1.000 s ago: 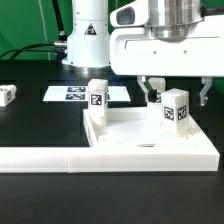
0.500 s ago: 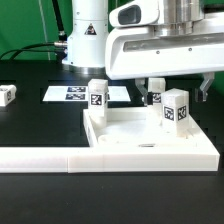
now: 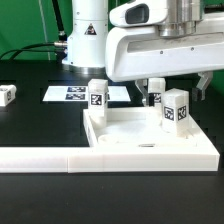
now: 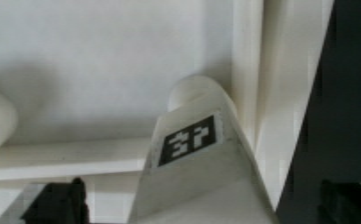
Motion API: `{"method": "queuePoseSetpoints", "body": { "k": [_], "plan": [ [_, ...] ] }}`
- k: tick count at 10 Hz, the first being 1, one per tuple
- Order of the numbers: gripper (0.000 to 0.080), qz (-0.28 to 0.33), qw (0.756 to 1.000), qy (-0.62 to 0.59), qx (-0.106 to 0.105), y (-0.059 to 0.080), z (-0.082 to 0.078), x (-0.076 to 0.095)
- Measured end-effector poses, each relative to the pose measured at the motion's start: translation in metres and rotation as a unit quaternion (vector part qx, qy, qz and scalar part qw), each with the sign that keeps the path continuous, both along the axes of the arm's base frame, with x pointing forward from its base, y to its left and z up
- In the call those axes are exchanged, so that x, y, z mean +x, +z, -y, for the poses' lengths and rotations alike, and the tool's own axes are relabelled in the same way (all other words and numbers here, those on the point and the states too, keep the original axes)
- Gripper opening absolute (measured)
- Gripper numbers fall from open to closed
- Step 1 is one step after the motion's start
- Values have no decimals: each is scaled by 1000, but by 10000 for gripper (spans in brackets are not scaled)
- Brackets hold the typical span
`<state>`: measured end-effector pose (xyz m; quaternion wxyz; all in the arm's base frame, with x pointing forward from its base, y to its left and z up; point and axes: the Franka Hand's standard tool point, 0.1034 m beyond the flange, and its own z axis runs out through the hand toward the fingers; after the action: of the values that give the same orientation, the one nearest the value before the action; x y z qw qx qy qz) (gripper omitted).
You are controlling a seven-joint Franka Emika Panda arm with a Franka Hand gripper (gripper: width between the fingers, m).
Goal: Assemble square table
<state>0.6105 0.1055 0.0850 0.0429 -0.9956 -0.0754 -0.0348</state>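
Note:
The white square slab [image 3: 150, 142] lies flat with its raised rim up. One tagged white leg [image 3: 97, 98] stands upright at its corner on the exterior view's left. A second leg [image 3: 177, 107] stands on the exterior view's right. My gripper [image 3: 176, 90] hangs open right above that leg, one finger on each side. In the wrist view the leg [image 4: 203, 140] rises between the dark fingertips [image 4: 61, 200], with gaps on both sides, and my gripper [image 4: 195, 205] holds nothing. Another tagged block [image 3: 154, 97] peeks out behind the left finger.
A loose tagged leg [image 3: 7, 95] lies on the black table at the exterior view's far left. The marker board [image 3: 72, 93] lies behind the slab. The long white L-shaped barrier [image 3: 50, 155] runs along the front. The arm's base [image 3: 85, 40] stands at the back.
The hand has turned in place, over the right-hand leg, and then held still. The jaws have stayed open. No part has moved.

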Motion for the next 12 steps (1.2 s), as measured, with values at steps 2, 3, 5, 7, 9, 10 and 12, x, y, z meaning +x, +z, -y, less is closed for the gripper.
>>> {"method": "queuePoseSetpoints", "body": {
  "k": [2, 3, 5, 7, 9, 10, 12],
  "plan": [
    [648, 3, 999, 40, -7, 0, -3, -1],
    [648, 4, 999, 46, -9, 0, -3, -1],
    [522, 4, 999, 45, -9, 0, -2, 0],
    [290, 4, 999, 44, -9, 0, -1, 0],
    [290, 2, 1000, 30, -8, 0, -1, 0],
    [290, 2, 1000, 30, -8, 0, -1, 0],
    [290, -7, 997, -73, 1, -1, 2, 0]
  ]
}}
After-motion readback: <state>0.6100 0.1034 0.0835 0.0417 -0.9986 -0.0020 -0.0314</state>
